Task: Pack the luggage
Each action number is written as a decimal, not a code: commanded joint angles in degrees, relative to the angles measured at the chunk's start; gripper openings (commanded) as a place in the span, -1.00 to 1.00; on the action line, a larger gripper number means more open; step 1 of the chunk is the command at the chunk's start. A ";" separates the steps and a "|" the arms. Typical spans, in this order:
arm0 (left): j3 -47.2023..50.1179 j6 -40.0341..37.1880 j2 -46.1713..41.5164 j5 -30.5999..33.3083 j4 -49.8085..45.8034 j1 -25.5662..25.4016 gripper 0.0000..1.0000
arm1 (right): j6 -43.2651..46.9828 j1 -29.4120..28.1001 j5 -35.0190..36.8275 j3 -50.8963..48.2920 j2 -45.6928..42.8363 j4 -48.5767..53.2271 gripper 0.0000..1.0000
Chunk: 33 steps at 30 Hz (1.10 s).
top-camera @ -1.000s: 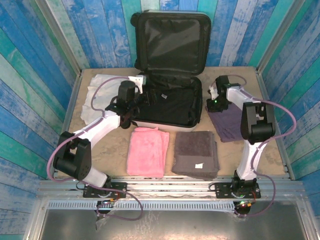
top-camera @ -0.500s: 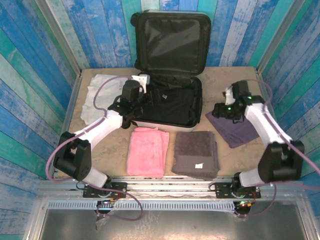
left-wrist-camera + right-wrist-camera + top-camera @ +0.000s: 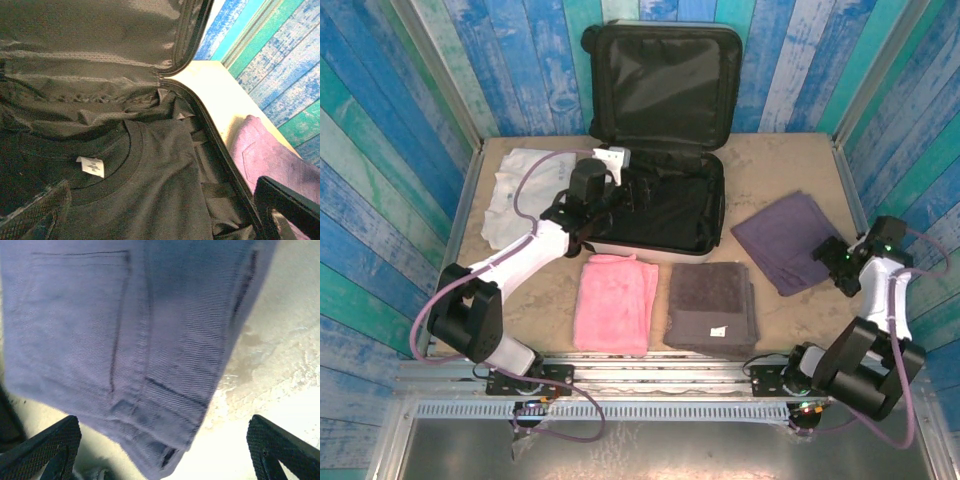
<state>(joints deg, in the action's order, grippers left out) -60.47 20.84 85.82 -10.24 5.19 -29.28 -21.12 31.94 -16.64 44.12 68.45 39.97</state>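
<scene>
Luggage (image 3: 665, 90): open, far centre of worktop, black shirt (image 3: 150, 170) inside.
Left fingers (image 3: 287, 202): apart over the shirt, holding nothing.
Right fingers (image 3: 47, 442): apart, at edge of purple trousers (image 3: 788, 240).
Risk: a single-layer pinch likely lets the trousers unfold or snag the rim.

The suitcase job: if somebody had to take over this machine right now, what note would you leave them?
Left tool: open, empty, over the open suitcase.
Right tool: open, empty, next to the purple trousers on the table.
Done: a black T-shirt lies in the suitcase.
Left to do: the purple trousers, pink towel, grey towel and white garment lie on the table, unpacked. The lid stands open.
</scene>
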 commanded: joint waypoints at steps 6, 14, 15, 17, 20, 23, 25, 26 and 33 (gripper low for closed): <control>-0.35 -0.71 0.38 -1.83 1.63 -0.44 0.96 | -1.20 4.09 -6.63 -5.06 8.33 -10.60 0.78; -0.92 -0.24 0.53 -1.92 0.73 -0.52 0.95 | 0.23 4.09 -7.14 -6.14 19.67 -20.00 0.52; -0.97 0.14 0.65 -2.23 0.87 -0.52 0.95 | 0.83 3.84 -6.11 -5.23 20.51 -19.82 0.48; -1.22 1.06 1.13 -3.30 1.48 -0.61 0.95 | 1.85 3.81 -4.90 -3.66 22.41 -20.17 0.33; -2.13 2.07 2.20 -4.02 1.66 -0.72 0.96 | 2.84 3.65 -5.54 -2.06 24.83 -21.03 -0.03; -2.76 2.83 2.92 -4.05 2.29 -1.04 0.96 | 3.42 2.77 -5.40 -1.52 26.01 -22.71 -0.41; -2.68 4.16 3.55 -4.24 3.87 -1.15 0.95 | 4.13 1.96 -5.71 -0.73 26.46 -22.83 -0.79; -2.43 4.98 3.68 -4.43 5.11 -1.11 0.95 | 4.32 1.65 -6.05 -0.25 26.53 -22.72 -0.89; -3.92 9.40 6.79 -6.67 10.02 -1.48 0.95 | 5.15 -2.81 -1.03 5.37 18.27 -18.64 -0.99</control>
<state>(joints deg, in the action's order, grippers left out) -62.37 27.83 89.56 -15.22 11.86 -30.24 -17.50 30.94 -21.04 46.76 91.05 18.26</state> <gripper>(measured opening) 0.975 0.160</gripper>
